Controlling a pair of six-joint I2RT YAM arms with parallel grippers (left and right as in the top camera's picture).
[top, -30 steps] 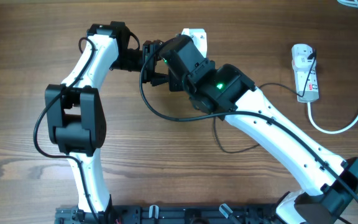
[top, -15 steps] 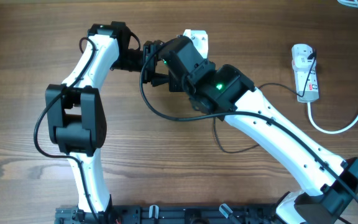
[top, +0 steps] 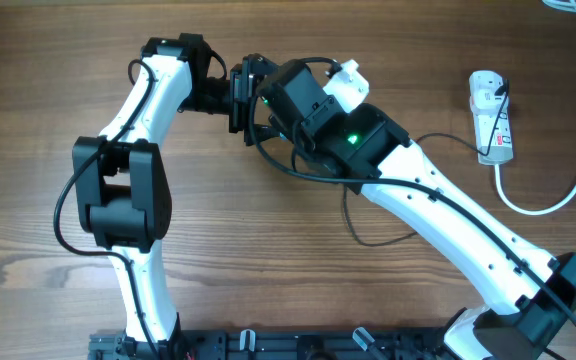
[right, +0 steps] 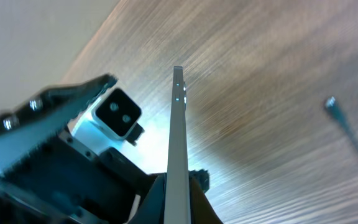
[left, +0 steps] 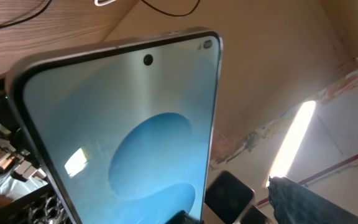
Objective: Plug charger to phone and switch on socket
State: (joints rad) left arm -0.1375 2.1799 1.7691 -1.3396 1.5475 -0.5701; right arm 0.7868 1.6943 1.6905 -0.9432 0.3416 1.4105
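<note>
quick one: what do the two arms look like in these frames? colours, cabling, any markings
Both match: the left arm and right arm have white tubular links with bulky black joint housings. A thin black cable loops loosely alongside the links. The right arm's black wrist block carries a lit green light. The left gripper and right gripper are black. No lettering is legible.

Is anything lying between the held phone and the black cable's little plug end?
Nothing visible does. In the right wrist view, only bare table lies between the phone, clamped edge-on in the right gripper, and the charger's plug tip.
</note>
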